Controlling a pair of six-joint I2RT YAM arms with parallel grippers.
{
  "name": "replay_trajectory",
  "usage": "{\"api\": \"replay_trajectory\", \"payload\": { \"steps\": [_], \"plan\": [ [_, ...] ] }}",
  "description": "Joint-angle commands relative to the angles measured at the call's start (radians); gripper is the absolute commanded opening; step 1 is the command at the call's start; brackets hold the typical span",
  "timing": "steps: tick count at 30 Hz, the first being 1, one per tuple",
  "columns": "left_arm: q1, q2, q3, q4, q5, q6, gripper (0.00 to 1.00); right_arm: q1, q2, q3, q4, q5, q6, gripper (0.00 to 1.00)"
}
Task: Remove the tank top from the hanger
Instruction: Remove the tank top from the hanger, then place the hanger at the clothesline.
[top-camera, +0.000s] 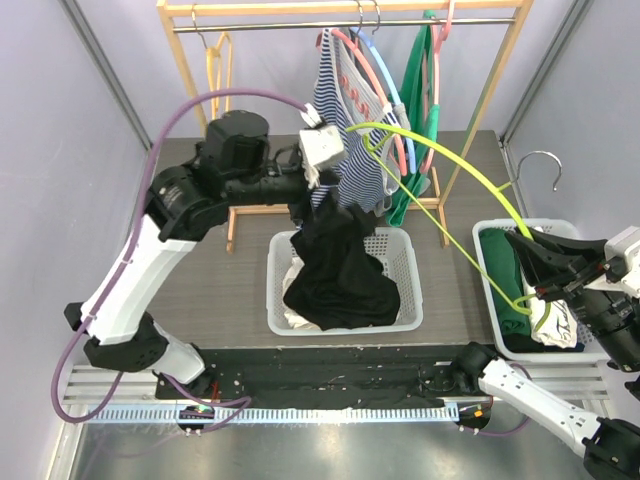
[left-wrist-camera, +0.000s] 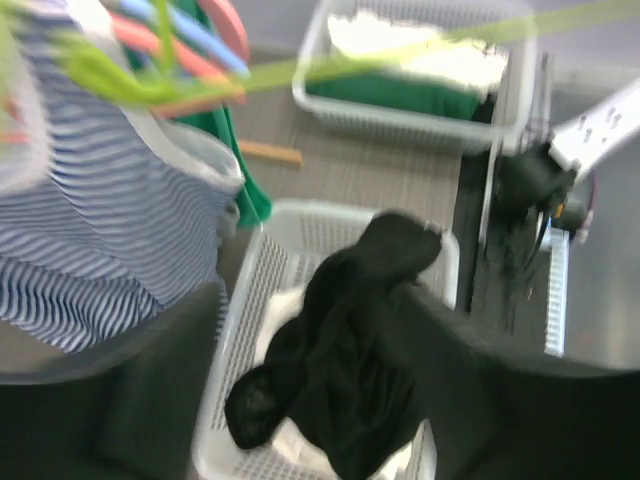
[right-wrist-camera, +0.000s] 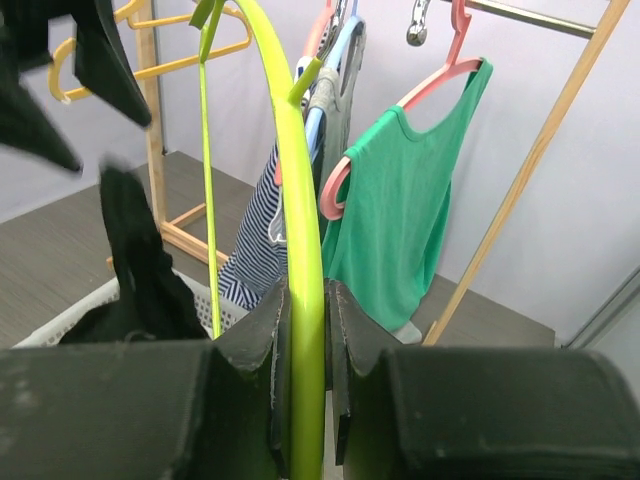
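The black tank top (top-camera: 335, 270) is dropping into the white basket (top-camera: 408, 290), with its top still up in the air. It also shows in the left wrist view (left-wrist-camera: 350, 370). My left gripper (top-camera: 325, 198) hovers above it, and in the blurred left wrist view its fingers (left-wrist-camera: 150, 400) stand wide apart around the cloth. The bare lime-green hanger (top-camera: 430, 150) stretches from the rack area to my right gripper (top-camera: 535, 292). The right wrist view shows the right gripper (right-wrist-camera: 308, 300) shut on the hanger's bar (right-wrist-camera: 300, 200).
A wooden rack (top-camera: 345, 8) at the back holds a striped tank top (top-camera: 345, 140) and a green tank top (top-camera: 420, 110) on pink and blue hangers, plus an empty yellow hanger (top-camera: 215, 65). A second basket (top-camera: 488, 290) at the right holds green and white clothes.
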Motion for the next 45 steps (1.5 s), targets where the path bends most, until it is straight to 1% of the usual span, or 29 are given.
{"api": "replay_trajectory", "payload": {
  "steps": [1,3,7,11,13,15,16,17,18,19,20,21,22,24,25,28,29,30,33,38,40,41,43,44,45],
  "plan": [
    [-0.054,0.017,-0.059,-0.159,0.029,0.102,0.99,-0.002,0.027,0.01,0.121,0.02,-0.02,0.01],
    [-0.07,0.014,-0.036,-0.189,0.041,0.122,1.0,-0.004,0.035,0.012,0.122,0.016,-0.023,0.01],
    [-0.076,-0.001,0.078,-0.258,0.113,0.167,1.0,-0.002,0.064,0.013,0.114,-0.012,-0.029,0.01],
    [-0.075,-0.056,0.099,-0.304,0.157,0.202,1.0,-0.002,0.095,0.019,0.102,-0.042,-0.023,0.01],
    [-0.075,-0.09,0.099,-0.309,0.149,0.208,1.0,-0.004,0.11,0.025,0.09,-0.073,-0.023,0.01],
    [-0.061,-0.121,0.106,-0.289,0.081,0.208,1.0,-0.002,0.135,0.025,0.081,-0.11,-0.026,0.01],
    [-0.049,-0.13,0.113,-0.248,0.049,0.202,1.0,-0.002,0.145,0.025,0.069,-0.128,-0.025,0.01],
    [-0.036,-0.138,0.119,-0.215,-0.059,0.185,1.0,-0.002,0.167,0.027,0.059,-0.153,-0.023,0.01],
    [-0.023,-0.145,0.121,-0.18,-0.136,0.184,1.0,-0.002,0.178,0.028,0.053,-0.177,-0.016,0.01],
    [-0.018,-0.156,0.121,-0.122,-0.198,0.184,1.0,-0.004,0.19,0.027,0.046,-0.249,-0.013,0.01],
    [-0.012,-0.161,0.116,-0.103,-0.271,0.188,1.0,-0.002,0.204,0.027,0.041,-0.285,-0.01,0.01],
    [-0.004,-0.162,0.11,-0.086,-0.284,0.199,1.0,-0.002,0.228,0.028,0.036,-0.321,-0.008,0.01],
    [-0.003,-0.168,0.104,-0.095,-0.274,0.21,1.0,-0.004,0.245,0.031,0.035,-0.398,-0.006,0.01],
    [-0.002,-0.176,0.067,-0.146,-0.191,0.237,1.0,-0.002,0.292,0.047,0.029,-0.466,-0.008,0.01],
    [-0.004,-0.177,0.063,-0.173,-0.151,0.247,1.0,-0.002,0.306,0.053,0.024,-0.524,-0.008,0.01],
    [-0.001,-0.178,0.053,-0.21,-0.082,0.254,1.0,-0.002,0.343,0.067,0.022,-0.62,-0.02,0.01],
    [0.005,-0.174,0.059,-0.224,-0.059,0.259,1.0,-0.002,0.349,0.064,0.025,-0.633,-0.025,0.01],
    [0.007,-0.168,0.085,-0.276,0.002,0.276,1.0,-0.002,0.351,0.059,0.035,-0.641,-0.032,0.01],
    [0.007,-0.165,0.087,-0.359,0.082,0.302,1.0,-0.002,0.343,0.048,0.045,-0.671,-0.06,0.01],
    [0.016,-0.179,0.063,-0.422,0.133,0.322,1.0,-0.002,0.333,0.047,0.05,-0.697,-0.072,0.01],
    [0.02,-0.19,0.043,-0.43,0.148,0.31,0.93,-0.002,0.328,0.048,0.049,-0.701,-0.075,0.01],
    [0.022,-0.196,0.032,-0.413,0.148,0.3,0.8,-0.002,0.326,0.051,0.049,-0.702,-0.077,0.01],
    [0.027,-0.204,0.014,-0.396,0.145,0.28,0.68,-0.002,0.325,0.053,0.052,-0.708,-0.077,0.01],
    [0.027,-0.204,0.004,-0.387,0.145,0.264,0.6,-0.002,0.323,0.053,0.058,-0.71,-0.077,0.01],
    [0.028,-0.197,0.004,-0.385,0.15,0.259,0.59,-0.002,0.325,0.051,0.062,-0.707,-0.079,0.01]
  ]
}}
